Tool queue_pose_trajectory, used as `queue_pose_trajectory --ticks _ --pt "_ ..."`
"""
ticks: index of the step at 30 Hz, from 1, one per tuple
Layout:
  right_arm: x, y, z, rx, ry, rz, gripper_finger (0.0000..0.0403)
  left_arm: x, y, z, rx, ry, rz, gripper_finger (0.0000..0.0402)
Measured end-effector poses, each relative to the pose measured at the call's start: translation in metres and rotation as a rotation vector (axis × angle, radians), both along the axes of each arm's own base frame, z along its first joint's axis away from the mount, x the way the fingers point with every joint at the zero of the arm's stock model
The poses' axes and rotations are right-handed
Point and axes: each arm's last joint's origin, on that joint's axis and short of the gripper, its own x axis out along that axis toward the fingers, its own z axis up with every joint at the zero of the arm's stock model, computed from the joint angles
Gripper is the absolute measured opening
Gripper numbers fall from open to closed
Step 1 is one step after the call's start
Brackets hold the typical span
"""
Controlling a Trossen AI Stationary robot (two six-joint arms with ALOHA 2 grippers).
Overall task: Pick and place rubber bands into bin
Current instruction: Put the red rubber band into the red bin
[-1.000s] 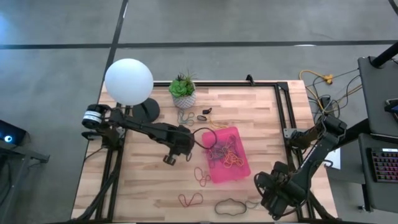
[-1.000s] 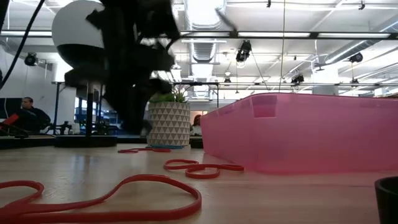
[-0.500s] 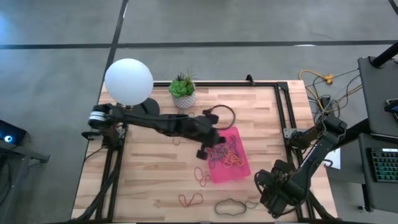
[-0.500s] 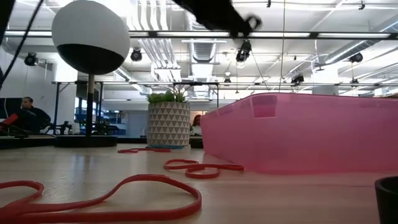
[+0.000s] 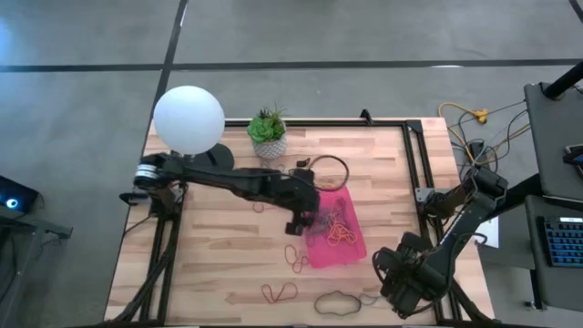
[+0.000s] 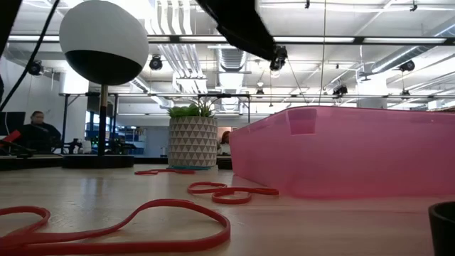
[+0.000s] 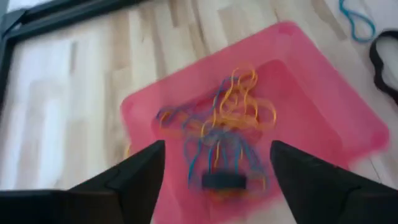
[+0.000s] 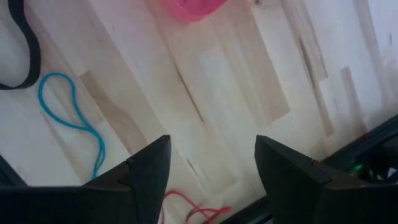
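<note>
Just hovered left gripper (image 7: 214,163), fingers spread, over bin (image 5: 351,205), dropping rubber bands (image 5: 332,228); next probably needed another loose band.

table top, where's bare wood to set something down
Free: the wide stretch between the lamp base and the red bands, and right of the bin. Crowded: around the bin, where the left hand hovers.
</note>
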Motion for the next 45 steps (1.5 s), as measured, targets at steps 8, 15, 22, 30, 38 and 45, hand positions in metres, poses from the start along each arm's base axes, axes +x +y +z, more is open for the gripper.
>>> queue_pose_trajectory --ticks 8,15,22,30,38,45 --pt "0.013 -0.014 -0.002 -0.036 0.013 0.034 0.0219 -0.047 0.003 0.040 -0.182 -0.032 0.175 0.0290" --pt "0.030 -0.018 -0.003 0.026 -0.048 -0.008 0.0219 -0.078 -0.015 0.046 -0.292 -0.037 0.202 0.0290" --pt "0.035 -0.009 -0.004 0.106 -0.117 -0.025 0.0219 -0.120 -0.049 -0.013 -0.147 0.191 0.081 0.0290" --pt "0.037 -0.005 0.002 0.154 -0.113 -0.045 0.0219 -0.141 -0.023 -0.084 -0.191 0.343 0.519 0.0284" --pt "0.037 -0.006 0.004 0.148 -0.106 -0.034 0.0219 -0.114 0.019 -0.082 -0.204 0.141 0.490 0.0259" --pt "0.035 -0.008 0.004 0.132 -0.090 -0.046 0.0219 -0.092 0.034 -0.100 0.026 0.277 0.118 0.0237"
